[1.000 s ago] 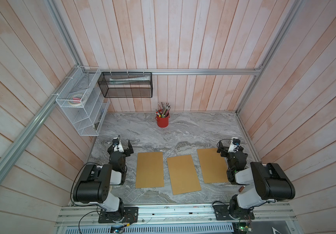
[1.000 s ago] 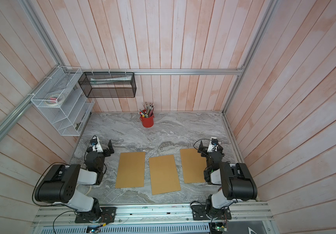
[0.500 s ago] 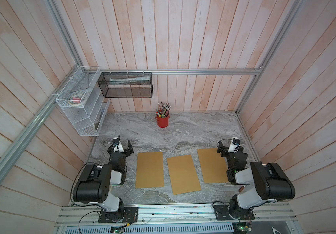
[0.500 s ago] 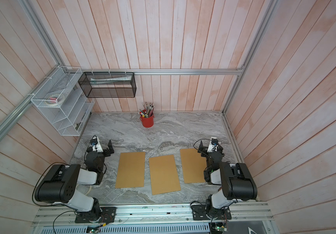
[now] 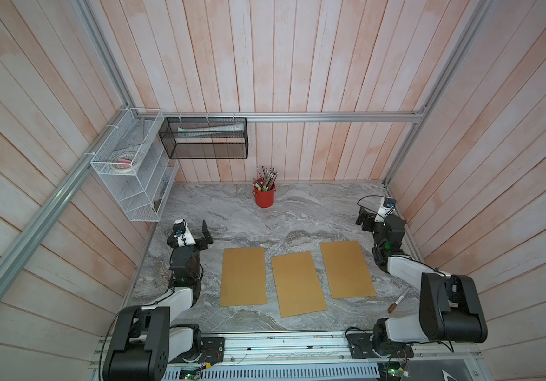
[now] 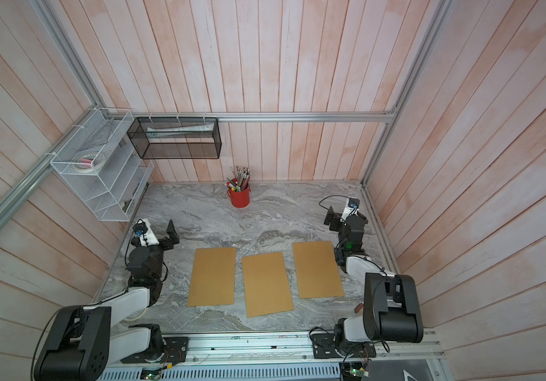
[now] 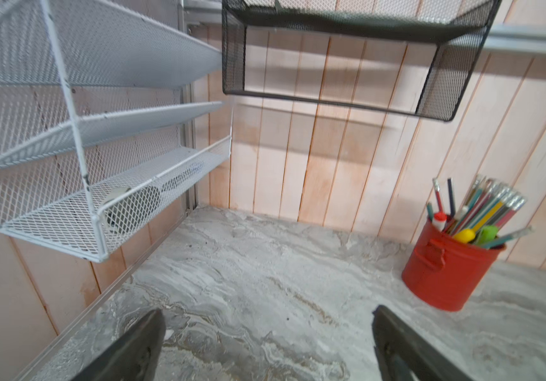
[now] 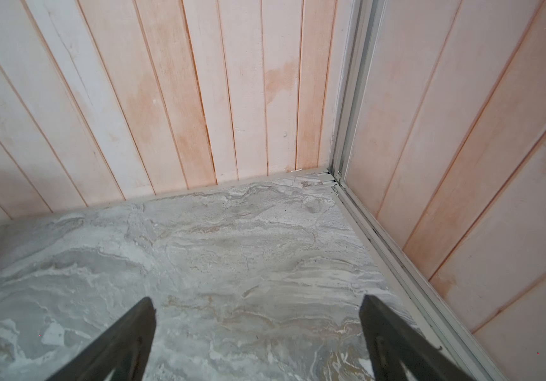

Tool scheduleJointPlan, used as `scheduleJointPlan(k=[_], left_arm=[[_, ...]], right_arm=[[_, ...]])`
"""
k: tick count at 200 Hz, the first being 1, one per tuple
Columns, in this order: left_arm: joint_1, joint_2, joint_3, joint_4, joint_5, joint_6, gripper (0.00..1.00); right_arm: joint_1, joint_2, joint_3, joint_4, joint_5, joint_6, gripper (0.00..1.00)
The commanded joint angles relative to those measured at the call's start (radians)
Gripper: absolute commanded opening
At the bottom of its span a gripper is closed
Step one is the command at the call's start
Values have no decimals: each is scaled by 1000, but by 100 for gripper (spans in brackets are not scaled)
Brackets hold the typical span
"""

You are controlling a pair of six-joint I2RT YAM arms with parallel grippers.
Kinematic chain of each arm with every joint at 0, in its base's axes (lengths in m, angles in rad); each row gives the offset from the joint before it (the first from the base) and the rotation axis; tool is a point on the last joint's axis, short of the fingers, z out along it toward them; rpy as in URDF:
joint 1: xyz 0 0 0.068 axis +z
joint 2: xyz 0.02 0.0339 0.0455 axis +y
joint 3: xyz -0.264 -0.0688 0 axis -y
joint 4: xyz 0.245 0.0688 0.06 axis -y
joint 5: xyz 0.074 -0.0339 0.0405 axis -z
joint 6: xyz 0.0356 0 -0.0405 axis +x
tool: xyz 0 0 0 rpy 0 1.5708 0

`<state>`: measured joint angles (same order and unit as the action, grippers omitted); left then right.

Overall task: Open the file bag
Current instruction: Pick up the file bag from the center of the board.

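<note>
Three flat brown file bags lie side by side on the marble table in both top views: left [image 5: 243,276], middle [image 5: 298,284] and right [image 5: 346,269]. All lie shut and flat, and nothing touches them. My left gripper [image 5: 188,235] is raised at the table's left edge, behind and left of the left bag, open and empty. My right gripper [image 5: 365,219] sits near the right wall, behind the right bag, also open and empty. In the left wrist view the left gripper [image 7: 268,311] shows only bare marble between its fingers. The right gripper [image 8: 258,300] faces the back right corner. No bag shows in either wrist view.
A red cup of pencils [image 5: 264,198] stands at the back middle. A white wire rack [image 5: 129,171] hangs on the left wall and a black mesh basket [image 5: 205,138] on the back wall. A marker pen [image 5: 399,299] lies by the right arm, at the front right.
</note>
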<state>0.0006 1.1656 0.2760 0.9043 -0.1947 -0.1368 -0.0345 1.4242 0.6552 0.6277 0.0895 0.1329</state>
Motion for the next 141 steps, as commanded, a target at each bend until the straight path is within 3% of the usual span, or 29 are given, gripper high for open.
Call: scheduleJointPlan(k=[1,32,77,141], left_arm=[[12,-54,59,-293,-35,-147,100],[12,-93,132,-492,-28,-218,100],[-10,-91,231,-666,132,-315,100],[-295,-11,407,-939,44,-436,100]], right_arm=[[-5,-2,24,-333,-20,119,98],[-5,-27,45,-394,-158,175,98],[23,-106,99,-548,-232,203,98],[203,-163,110,-703,-170,249,98]])
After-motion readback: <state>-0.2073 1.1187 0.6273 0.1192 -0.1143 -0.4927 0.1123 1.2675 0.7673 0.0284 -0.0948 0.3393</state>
